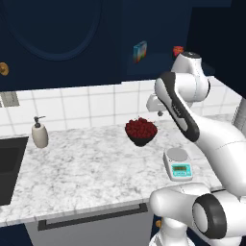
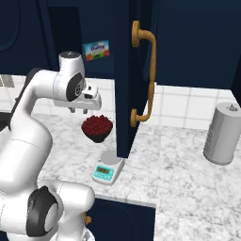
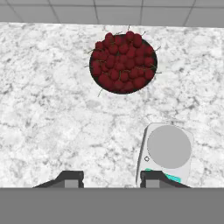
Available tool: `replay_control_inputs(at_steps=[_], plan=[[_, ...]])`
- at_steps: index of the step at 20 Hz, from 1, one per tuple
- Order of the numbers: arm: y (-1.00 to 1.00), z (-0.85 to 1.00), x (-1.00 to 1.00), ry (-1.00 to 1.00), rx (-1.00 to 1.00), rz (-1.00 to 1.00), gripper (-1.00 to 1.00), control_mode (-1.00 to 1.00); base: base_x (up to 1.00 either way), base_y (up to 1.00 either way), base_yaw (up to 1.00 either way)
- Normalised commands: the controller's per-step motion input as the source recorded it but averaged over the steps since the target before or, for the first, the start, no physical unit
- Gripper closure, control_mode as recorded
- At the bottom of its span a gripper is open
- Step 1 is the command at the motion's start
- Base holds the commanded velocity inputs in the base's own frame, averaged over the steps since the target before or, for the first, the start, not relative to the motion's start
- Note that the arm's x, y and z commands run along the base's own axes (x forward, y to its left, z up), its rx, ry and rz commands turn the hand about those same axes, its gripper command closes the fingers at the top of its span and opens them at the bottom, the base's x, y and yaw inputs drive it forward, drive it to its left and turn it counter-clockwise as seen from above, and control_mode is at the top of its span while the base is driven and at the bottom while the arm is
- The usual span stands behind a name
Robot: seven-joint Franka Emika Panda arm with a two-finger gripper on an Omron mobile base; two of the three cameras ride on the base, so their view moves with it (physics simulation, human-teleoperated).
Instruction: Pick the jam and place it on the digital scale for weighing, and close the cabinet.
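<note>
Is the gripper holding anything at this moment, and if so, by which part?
Nothing is held. The gripper is open and empty, above the marble counter beside the white digital scale with its round silver platter.

Open cabinet door (image 2: 136,70) juts out over the scale (image 2: 108,168), blocking approach from the right. Berry bowl (image 3: 124,61) sits just behind the scale, apart from it. Bare marble counter (image 1: 81,163) w/ free room to the left; soap bottle (image 1: 39,132) far left.
</note>
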Motion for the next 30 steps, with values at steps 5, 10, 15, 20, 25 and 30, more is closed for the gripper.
replay_control_inputs(at_steps=[5,10,15,20,25,30], plan=[[-0.03,0.0,-0.52,-0.12,0.0,-0.01,-1.0,-1.0,0.0,0.0,0.0],[-0.06,0.14,-0.67,-0.23,-0.01,-0.05,-1.0,-1.0,0.0,0.0,0.0],[-0.26,0.17,-0.4,-0.29,0.0,-0.11,-1.0,-1.0,0.0,0.0,0.0],[-0.19,0.33,-0.26,-0.14,0.0,-0.11,-1.0,-1.0,0.0,0.0,0.0],[-0.16,0.6,-0.17,-0.16,0.0,-0.12,-1.0,-1.0,0.0,0.0,0.0],[-0.05,0.76,-0.05,-0.06,-0.01,-0.17,-1.0,-1.0,0.0,0.0,0.0]])
